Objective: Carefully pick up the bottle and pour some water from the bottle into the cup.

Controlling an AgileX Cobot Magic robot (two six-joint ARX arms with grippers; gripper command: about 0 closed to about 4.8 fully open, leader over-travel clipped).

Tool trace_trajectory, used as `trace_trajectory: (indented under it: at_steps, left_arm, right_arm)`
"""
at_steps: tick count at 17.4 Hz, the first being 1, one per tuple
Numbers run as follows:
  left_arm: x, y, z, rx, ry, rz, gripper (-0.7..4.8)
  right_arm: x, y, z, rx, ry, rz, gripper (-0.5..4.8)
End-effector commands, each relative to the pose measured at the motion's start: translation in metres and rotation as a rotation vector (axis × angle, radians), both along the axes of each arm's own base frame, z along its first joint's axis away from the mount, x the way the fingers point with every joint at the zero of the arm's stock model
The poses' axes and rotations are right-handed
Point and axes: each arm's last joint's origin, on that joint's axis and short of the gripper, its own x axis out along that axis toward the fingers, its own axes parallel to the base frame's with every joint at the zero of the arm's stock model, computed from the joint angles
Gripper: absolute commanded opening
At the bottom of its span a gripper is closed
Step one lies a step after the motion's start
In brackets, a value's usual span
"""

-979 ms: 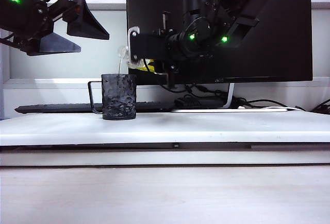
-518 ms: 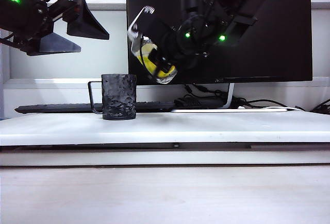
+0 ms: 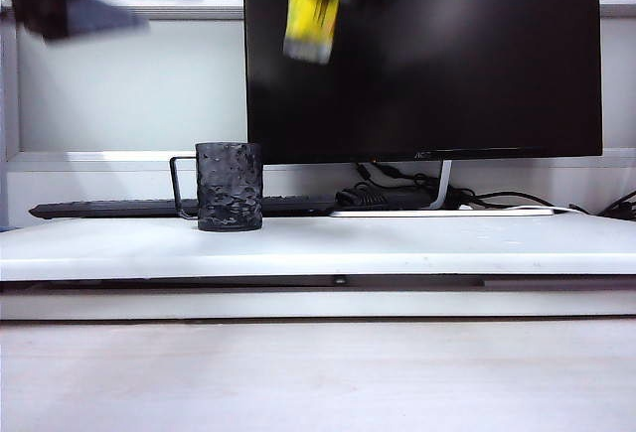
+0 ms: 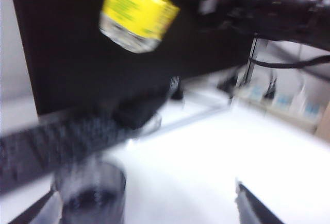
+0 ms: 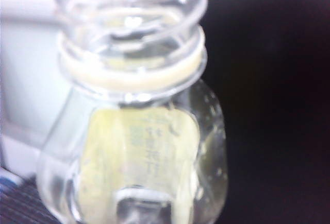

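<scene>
- Exterior view: the cup (image 3: 230, 186) stands upright on the white table (image 3: 417, 243), its thin handle toward the left of the view, just in front of a keyboard (image 3: 109, 210). Behind it a dark monitor (image 3: 427, 65) fills the upper right. High above and a little right of the cup, at the top edge, the bottle (image 3: 311, 10) hangs as a blurred yellow streak, well clear of the cup; the right gripper that carries it is lost in dark blur against the screen. The left gripper (image 3: 94, 0) is a dark smear in the upper left corner, well away from both bottle and cup.
- Left wrist view: the left gripper (image 4: 149, 211) shows two fingertips (image 4: 252, 211) spread far apart with nothing between them — released. The cup (image 4: 92, 192) sits below near one tip, its rim open. The bottle (image 4: 136, 13) hangs high up in front of the monitor (image 4: 67, 64), its yellow label and clear base showing.
- Right wrist view: the bottle (image 5: 136, 131) fills the picture at close range, uncapped neck nearest the camera, water (image 5: 209, 152) visible through the clear wall beside the label. The right gripper's own fingers do not show here, so its grasp cannot be read directly — the bottle simply sits fixed before the wrist camera, in the air.
</scene>
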Motion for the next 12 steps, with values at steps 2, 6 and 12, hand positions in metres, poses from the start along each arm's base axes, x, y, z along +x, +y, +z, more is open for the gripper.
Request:
trace_trajectory:
  at_steps: [2, 6, 12]
  left_arm:
    - [-0.031, 0.009, 0.036, -0.069, -0.156, -0.007, 4.79]
    - [-0.066, 0.021, 0.058, -0.101, -0.234, 0.046, 4.79]
    - [-0.092, 0.032, 0.058, -0.046, -0.188, 0.13, 4.79]
  right_arm:
    - [-0.057, -0.038, 0.074, 0.009, -0.057, -0.13, 0.93]
    - [-0.113, -0.089, 0.108, -0.115, 0.034, -0.287, 0.93]
    - [-0.094, -0.09, 0.016, -0.253, 0.274, -0.291, 0.71]
